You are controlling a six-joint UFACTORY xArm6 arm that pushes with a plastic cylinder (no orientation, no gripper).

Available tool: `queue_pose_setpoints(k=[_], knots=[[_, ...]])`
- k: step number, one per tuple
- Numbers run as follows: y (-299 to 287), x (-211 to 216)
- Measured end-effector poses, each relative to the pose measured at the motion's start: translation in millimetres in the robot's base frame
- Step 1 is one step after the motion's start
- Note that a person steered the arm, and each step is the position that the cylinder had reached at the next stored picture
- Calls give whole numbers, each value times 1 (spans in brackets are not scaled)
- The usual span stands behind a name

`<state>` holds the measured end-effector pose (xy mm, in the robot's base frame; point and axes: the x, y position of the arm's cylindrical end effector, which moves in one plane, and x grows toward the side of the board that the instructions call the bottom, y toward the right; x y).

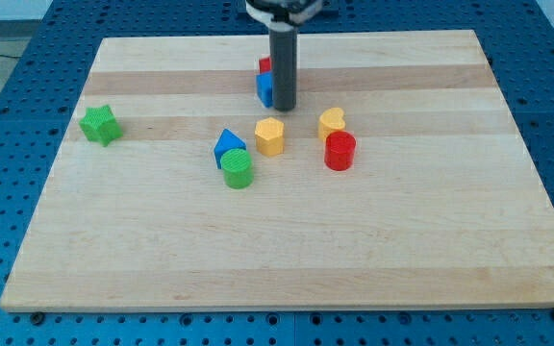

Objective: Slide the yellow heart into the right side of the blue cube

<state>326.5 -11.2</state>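
I have no pincer at all, only a rod, so there is nothing to spread or press together. My tip point(284, 108) rests on the worktop point(431, 240) just at the view's right of the blue cube point(264, 88), touching it or nearly so; the rod hides part of the cube. A red block point(265, 65) peeks out behind the cube, toward the view's top. The yellow heart point(332, 122) sits near, down and to the view's right of my tip, with the red cylinder point(339, 151) touching it from below. As I judge it, my tip occupies the very spot the heart must reach, so I must go round to the heart's far right side and push leftward and up. The yellow hexagon point(269, 136), blue triangle point(228, 146), green cylinder point(238, 168) and green star point(100, 125) lie apart from that path
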Motion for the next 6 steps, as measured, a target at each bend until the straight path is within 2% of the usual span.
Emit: queue_pose_setpoints(k=[1,2,3,4,6], knots=[[27,-12],[146,10],[162,104],[134,148],[53,56]])
